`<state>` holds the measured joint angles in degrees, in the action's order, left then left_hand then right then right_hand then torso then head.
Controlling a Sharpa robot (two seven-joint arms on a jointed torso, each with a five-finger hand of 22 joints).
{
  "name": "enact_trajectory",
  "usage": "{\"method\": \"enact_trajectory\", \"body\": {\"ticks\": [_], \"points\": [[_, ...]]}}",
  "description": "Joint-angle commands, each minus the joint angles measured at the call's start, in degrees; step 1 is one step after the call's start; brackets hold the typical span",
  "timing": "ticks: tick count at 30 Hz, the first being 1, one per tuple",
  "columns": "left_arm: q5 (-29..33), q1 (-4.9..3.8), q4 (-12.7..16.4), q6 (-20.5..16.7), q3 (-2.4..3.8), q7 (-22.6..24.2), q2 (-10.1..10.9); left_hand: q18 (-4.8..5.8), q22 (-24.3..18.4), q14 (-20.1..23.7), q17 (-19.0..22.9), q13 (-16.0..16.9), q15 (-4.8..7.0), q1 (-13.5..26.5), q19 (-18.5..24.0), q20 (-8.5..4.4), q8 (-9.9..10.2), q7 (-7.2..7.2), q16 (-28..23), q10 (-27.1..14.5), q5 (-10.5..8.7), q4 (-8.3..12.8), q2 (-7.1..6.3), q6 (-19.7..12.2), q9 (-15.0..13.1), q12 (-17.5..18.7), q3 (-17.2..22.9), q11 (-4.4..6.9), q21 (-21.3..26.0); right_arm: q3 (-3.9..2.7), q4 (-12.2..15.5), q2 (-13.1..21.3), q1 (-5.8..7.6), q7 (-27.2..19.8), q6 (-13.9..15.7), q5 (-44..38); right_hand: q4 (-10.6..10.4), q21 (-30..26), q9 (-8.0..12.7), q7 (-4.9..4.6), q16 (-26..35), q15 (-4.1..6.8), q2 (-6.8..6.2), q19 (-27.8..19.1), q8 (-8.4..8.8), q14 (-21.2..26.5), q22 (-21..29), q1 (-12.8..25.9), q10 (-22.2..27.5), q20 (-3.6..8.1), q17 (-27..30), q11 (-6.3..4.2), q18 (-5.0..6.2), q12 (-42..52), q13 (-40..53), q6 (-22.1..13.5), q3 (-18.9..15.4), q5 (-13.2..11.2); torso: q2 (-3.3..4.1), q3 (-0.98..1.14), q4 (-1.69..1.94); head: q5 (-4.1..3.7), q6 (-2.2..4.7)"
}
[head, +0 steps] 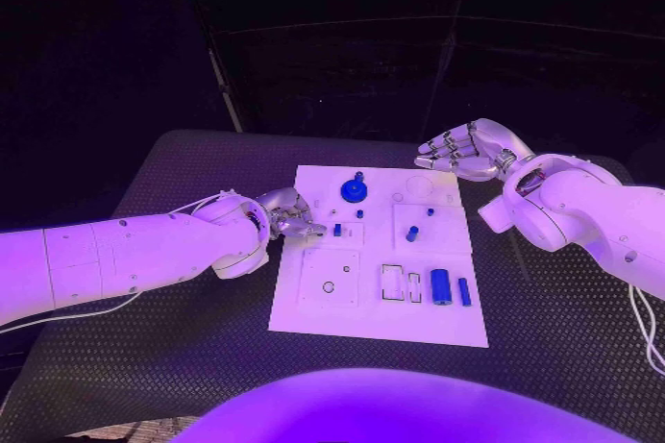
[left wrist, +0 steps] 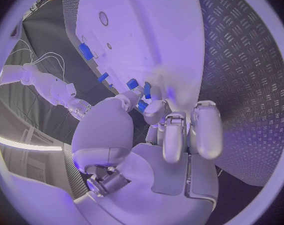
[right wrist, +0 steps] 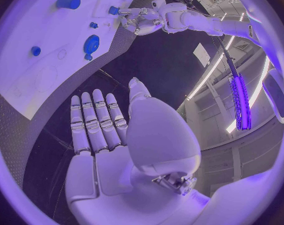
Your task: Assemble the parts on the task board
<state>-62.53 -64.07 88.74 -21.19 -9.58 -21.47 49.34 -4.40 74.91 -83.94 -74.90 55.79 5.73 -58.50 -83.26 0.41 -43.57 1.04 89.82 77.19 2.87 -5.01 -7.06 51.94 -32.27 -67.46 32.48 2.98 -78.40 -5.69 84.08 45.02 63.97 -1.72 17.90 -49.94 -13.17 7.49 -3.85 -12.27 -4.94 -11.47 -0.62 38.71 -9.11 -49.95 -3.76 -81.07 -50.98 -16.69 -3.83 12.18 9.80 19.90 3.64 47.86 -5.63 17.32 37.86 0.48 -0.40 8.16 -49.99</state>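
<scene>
- A white task board [head: 312, 308] lies flat in the middle of a black table [head: 125, 366], seen from above
- The robot's left hand [head: 284, 215] reaches in from nine o'clock and sits at the board's left edge, fingers curled towards a small blue peg [head: 337, 230]
- In the left wrist view the fingertips [left wrist: 153, 110] close round a blue piece [left wrist: 142, 105], the hand hovering above the board; it looks pinched, though whether it is lifted or already seated cannot be told
- The right hand [head: 469, 150] hovers off the board's far right corner at about one o'clock, palm turned in towards the board, fingers loosely apart and holding nothing
- Other blue parts rest on the board: a round knob [head: 354, 187] at twelve o'clock, a short peg [head: 411, 233] right of centre, a fat cylinder [head: 441, 285] and a thin bar [head: 464, 291] towards four o'clock
- A small ring-shaped hole [head: 329, 287] lies towards seven o'clock
- The step in hand appears to be fitting the small peg near the left edge
- To do it well, the left hand should keep the peg upright, line it up squarely over its hole and press straight down, gently
- The main risk is tilting the peg so it jams, or nudging the board sideways
</scene>
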Motion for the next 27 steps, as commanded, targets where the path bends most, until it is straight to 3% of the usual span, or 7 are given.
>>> {"method": "enact_trajectory", "body": {"ticks": [1,8,27], "points": [[1.96,-0.03,0.24,0.38,0.01,-0.4,-0.09,0.92,0.65,-6.06,-15.1,0.04,0.34,-0.68,-0.36,-0.08,-0.14,-0.33,0.18,-0.07,0.2,0.6,-0.04,-0.15,0.13,-0.02,1.11,0.17,-0.17,-0.03,0.07,-0.05,0.1,-0.53,-0.3,0.12,0.11,-0.39,-0.08,-3.0,0.27,0.11,0.6,-0.21,-0.24,0.46,-0.09,-0.17,-0.25,-0.01,0.08,-0.03,-0.8,0.29,-0.03,0.32,0.35,0.24,-0.03,0.0,0.02,0.02,-0.01],[2.84,-0.04,0.44,0.31,0.03,-0.21,-0.11,0.93,0.7,-6.06,-15.1,0.09,0.32,-0.93,-0.38,-0.03,-0.28,-0.37,0.18,0.0,0.38,1.72,0.09,-0.15,0.14,-0.01,2.88,0.18,-0.14,-0.03,0.04,-0.09,0.1,-0.56,-0.31,0.12,0.16,-0.46,-0.07,-2.99,0.26,0.12,0.63,-0.18,-0.26,0.46,-0.1,-0.21,-0.28,-0.01,0.09,-0.04,-0.8,0.31,-0.03,0.35,0.39,0.53,-0.04,0.02,0.02,0.0,-0.01],[3.18,-0.75,0.66,1.14,0.08,-1.62,-0.19,0.99,1.05,-6.06,-15.1,0.67,0.31,1.04,-0.55,0.0,-0.8,-0.4,0.18,0.49,0.48,1.73,-0.71,0.42,-0.05,-0.44,3.41,0.2,-0.35,-0.03,0.1,-0.09,0.09,-0.54,-0.26,0.12,0.22,-0.52,-0.06,-2.99,0.25,0.13,0.63,-0.14,-0.27,0.46,-0.1,-0.23,-0.31,-0.01,0.09,-0.05,-0.79,0.33,-0.05,0.37,0.41,0.93,-0.01,0.03,-0.02,0.06,-0.01]]}}
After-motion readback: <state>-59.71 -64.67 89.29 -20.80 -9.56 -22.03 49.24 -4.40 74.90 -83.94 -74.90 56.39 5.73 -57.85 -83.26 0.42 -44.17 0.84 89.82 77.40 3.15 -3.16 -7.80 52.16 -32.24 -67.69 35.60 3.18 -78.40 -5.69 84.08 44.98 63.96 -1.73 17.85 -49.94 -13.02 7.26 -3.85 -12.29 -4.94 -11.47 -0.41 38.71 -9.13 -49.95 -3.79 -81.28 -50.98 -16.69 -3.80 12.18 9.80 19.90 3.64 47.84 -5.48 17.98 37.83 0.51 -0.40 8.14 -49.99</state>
